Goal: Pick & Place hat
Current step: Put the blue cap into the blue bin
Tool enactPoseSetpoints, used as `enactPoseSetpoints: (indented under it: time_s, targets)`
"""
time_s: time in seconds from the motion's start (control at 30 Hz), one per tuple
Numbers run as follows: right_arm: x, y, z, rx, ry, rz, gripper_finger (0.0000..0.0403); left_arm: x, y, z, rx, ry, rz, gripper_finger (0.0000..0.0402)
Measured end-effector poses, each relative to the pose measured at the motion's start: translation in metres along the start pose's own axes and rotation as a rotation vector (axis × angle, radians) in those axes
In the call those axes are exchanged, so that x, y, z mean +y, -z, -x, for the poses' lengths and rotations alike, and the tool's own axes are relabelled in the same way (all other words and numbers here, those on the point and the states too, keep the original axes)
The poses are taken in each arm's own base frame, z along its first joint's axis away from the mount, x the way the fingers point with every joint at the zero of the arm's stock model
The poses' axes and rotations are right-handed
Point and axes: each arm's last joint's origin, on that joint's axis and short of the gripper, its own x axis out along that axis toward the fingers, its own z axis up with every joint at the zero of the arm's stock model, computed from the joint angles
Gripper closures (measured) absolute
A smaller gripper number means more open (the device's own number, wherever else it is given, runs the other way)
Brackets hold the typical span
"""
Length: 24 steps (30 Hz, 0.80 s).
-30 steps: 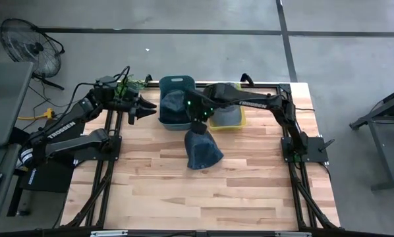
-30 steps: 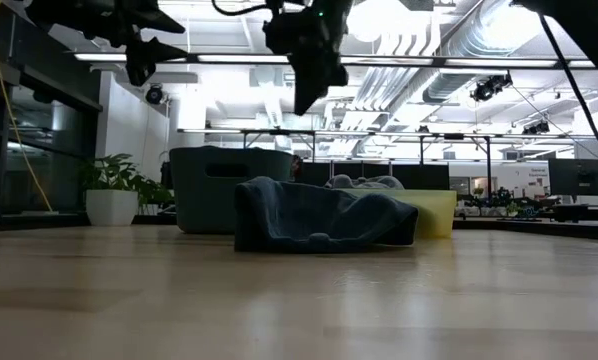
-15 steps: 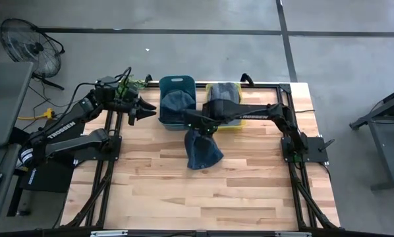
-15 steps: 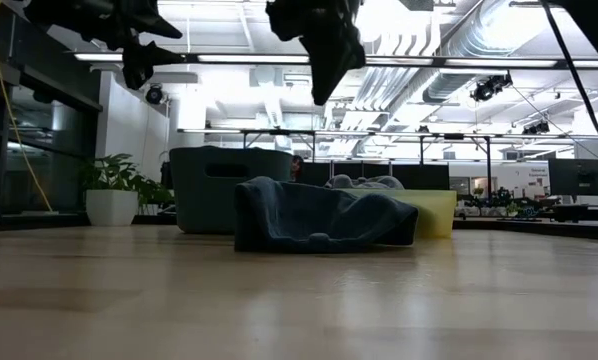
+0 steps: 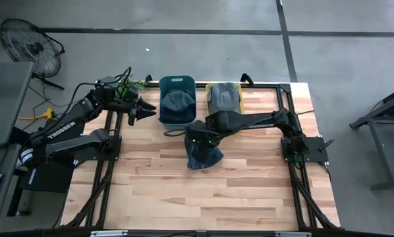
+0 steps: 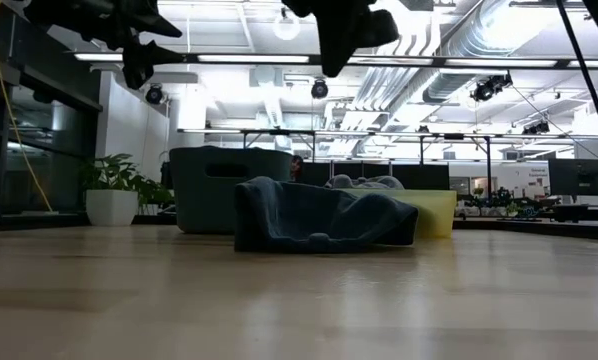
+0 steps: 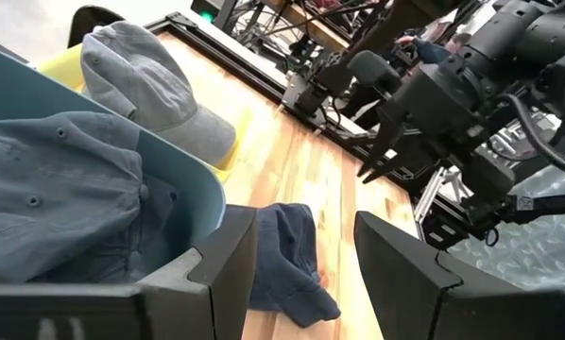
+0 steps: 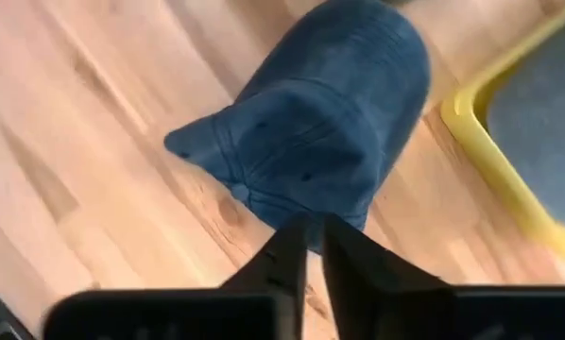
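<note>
A dark blue hat [image 5: 202, 154] [image 6: 319, 215] [image 8: 320, 123] lies on the wooden table, its underside on the boards, in front of the two bins. My right gripper [image 5: 196, 136] [image 6: 344, 40] [image 8: 312, 236] hangs above the hat's far end, pointing down and clear of it. Its fingers are shut with nothing between them. My left gripper [image 5: 147, 107] [image 7: 301, 283] waits open in the air beside the teal bin [image 5: 177, 84], at the table's far left. In the left wrist view the dark blue hat [image 7: 287, 255] shows past the open fingers.
The teal bin [image 7: 202, 203] holds a blue-grey hat [image 5: 176, 102] [image 7: 56, 189]. The yellow bin [image 5: 213, 89] [image 8: 490, 151] to its right holds a grey hat [image 5: 225, 99] [image 7: 150, 85]. Both stand at the far edge. Bare boards stretch toward the near edge.
My right gripper has moved from in front of the bins toward the table's near edge and now stands over the dark blue hat's far end. It has stayed about as high over the table. The hat has stayed where it was.
</note>
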Motion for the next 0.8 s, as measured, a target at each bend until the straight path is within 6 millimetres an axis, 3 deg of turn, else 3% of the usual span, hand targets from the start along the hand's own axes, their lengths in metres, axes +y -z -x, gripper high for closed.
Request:
enactPoseSetpoints:
  time_s: [0.3, 0.43, 0.57, 0.67, 0.8]
  targets:
    - [0.031, 0.04, 0.006, -0.049, 0.09, -0.245, 0.0228, -0.002, 0.001, 0.0, 0.019, 0.059, 0.0, 0.0225]
    - [0.043, 0.061, 0.01, -0.065, 0.129, -0.354, 0.0181, -0.003, 0.001, 0.0, 0.031, 0.094, 0.0, 0.0225]
    - [0.057, 0.081, -0.001, -0.054, 0.115, -0.433, 0.0165, -0.003, 0.001, 0.0, 0.037, 0.112, 0.0, 0.0225]
    - [0.07, 0.094, -0.02, -0.047, 0.057, -0.454, 0.0163, -0.004, 0.001, 0.0, 0.044, 0.136, 0.0, 0.0225]
    - [0.071, 0.107, -0.039, -0.044, 0.023, -0.451, 0.0163, -0.004, 0.001, 0.0, 0.047, 0.145, -0.008, 0.0225]
